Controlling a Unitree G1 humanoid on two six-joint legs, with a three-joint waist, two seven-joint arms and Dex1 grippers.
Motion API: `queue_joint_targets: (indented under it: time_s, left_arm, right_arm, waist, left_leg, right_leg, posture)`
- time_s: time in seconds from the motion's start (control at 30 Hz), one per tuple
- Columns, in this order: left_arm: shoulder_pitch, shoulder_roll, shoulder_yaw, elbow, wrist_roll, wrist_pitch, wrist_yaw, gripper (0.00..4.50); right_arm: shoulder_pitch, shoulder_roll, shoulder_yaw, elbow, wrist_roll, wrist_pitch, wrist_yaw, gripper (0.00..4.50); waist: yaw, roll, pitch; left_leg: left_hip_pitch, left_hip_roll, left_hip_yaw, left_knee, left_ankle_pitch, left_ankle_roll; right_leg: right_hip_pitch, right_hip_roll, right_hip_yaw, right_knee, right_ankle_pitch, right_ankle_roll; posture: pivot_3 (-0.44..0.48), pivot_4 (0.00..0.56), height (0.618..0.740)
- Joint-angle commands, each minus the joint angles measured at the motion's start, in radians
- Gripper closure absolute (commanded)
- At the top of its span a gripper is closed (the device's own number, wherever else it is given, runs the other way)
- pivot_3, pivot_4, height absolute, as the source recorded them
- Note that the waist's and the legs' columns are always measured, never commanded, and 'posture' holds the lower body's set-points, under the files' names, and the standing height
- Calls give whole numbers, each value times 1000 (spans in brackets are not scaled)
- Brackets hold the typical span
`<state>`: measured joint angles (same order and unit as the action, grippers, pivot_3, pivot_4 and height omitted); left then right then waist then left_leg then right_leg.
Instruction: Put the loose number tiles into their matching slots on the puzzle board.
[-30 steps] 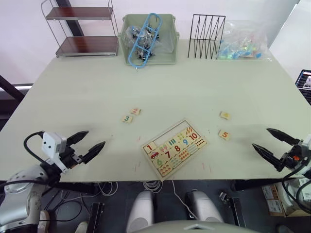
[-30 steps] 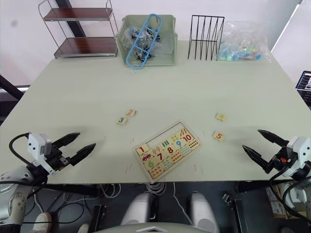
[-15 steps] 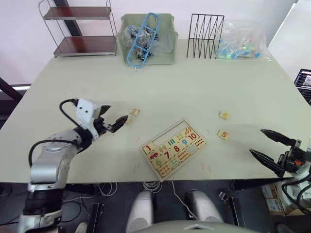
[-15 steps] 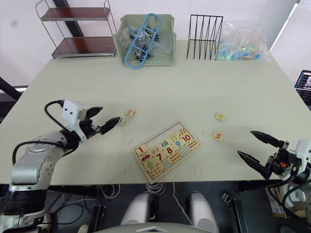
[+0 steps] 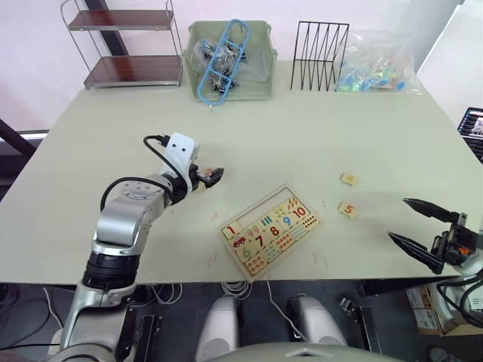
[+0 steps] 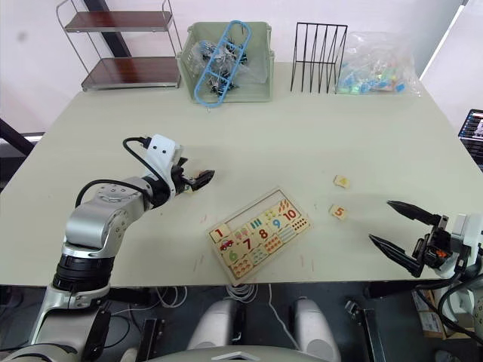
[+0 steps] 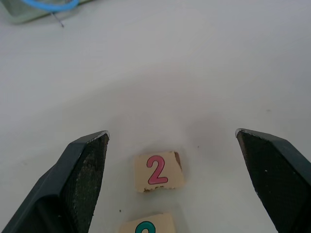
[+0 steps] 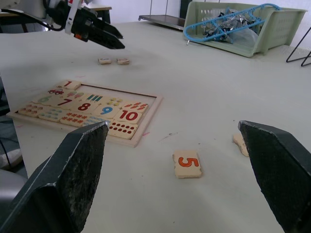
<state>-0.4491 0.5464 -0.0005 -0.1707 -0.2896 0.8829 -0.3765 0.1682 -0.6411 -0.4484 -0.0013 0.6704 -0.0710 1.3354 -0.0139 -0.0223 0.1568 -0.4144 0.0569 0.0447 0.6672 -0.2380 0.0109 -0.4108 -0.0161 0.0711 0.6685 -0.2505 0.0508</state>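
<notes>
Left hand [image 7: 170, 160] spread wide, gripping nothing, poised low over the table [image 5: 302, 136]. Tile 2 [image 7: 159, 171] flat on the table between the two fingers [image 7: 82, 170], touching neither. Just nearer the wrist than it, the top edge of a second tile with a green digit [image 7: 148, 226], apart from tile 2 by a thin gap. Puzzle board [image 5: 272, 228] near this hand, toward the robot's right and closer to the table's front edge, lying askew; tile 1 [image 5: 232, 228] seated at its left corner, with bare slots [image 5: 264, 207] running on from it along the far long edge.

Right hand [image 8: 175, 160] also wide open and empty, at the table's front right edge. Tile 5 [image 8: 186, 163] ahead of it between the fingers, untouched; another tile [image 8: 240, 143] just beside the far finger, digit unreadable. Board well beyond tile 5.
</notes>
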Motion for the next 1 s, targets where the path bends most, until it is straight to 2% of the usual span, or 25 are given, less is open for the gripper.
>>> queue_joint_targets:
  time_s: [0.03, 0.47, 0.77, 0.8, 0.83, 0.93, 0.97, 1.0]
  left_arm:
    - [-64, -14, -33, 41, 37, -6, 2, 70]
    - [-144, -54, -81, 175, 97, 75, 13, 70]
    - [-144, -90, -82, 167, 105, 169, 39, 70]
    - [-144, -95, -81, 165, 105, 172, 41, 586]
    - [-145, -98, -81, 162, 106, 174, 43, 845]
    - [-146, -104, -84, 145, 114, 186, 51, 2170]
    - [-146, -102, -87, 140, 119, 185, 53, 2729]
    - [-145, -102, -89, 136, 124, 184, 55, 3042]
  right_arm:
    - [-15, -14, -19, -10, 15, -20, 20, 0]
    - [-15, -2, -18, -9, 14, -33, 33, 0]
    - [-16, -2, -23, -10, 18, -32, 28, 0]
    - [-16, -2, -24, -10, 18, -33, 28, 0]
    - [-16, -2, -24, -10, 18, -33, 27, 0]
    - [-16, -1, -24, -11, 18, -34, 26, 0]
    - [-17, 0, -24, -11, 18, -34, 25, 0]
    - [-17, 0, -24, -11, 17, -34, 24, 0]
  waist:
    - [2, 0, 0]
    - [1, 0, 0]
    - [1, 0, 0]
    - [2, 0, 0]
    - [2, 0, 0]
    - [1, 0, 0]
    - [1, 1, 0]
    - [0, 1, 0]
  left_leg:
    - [0, 0, 0, 0, 0, 0]
    - [0, -1, -1, 0, 0, 0]
    - [1, -1, -1, 1, 0, 0]
    - [1, -1, -1, 1, 0, 0]
    - [1, -1, -1, 1, 0, 0]
    - [1, -1, -1, 1, 0, 0]
    - [1, -1, -1, 1, 0, 0]
    - [1, -1, -1, 1, 0, 0]
  right_leg:
    - [0, 0, 0, 0, 0, 0]
    - [0, 0, 0, 0, 0, 0]
    - [1, 0, 0, 0, 0, 0]
    - [1, 0, 0, 0, 0, 0]
    - [1, 0, 0, 0, 0, 0]
    - [1, 0, 0, 0, 0, 0]
    - [1, 0, 0, 0, 0, 0]
    - [1, 0, 0, 1, 0, 0]
  posture:
    - [0, 150, 740]
    - [0, 150, 740]
    - [0, 150, 740]
    - [0, 150, 740]
    - [0, 150, 740]
    - [0, 150, 740]
    - [0, 150, 740]
    - [0, 150, 740]
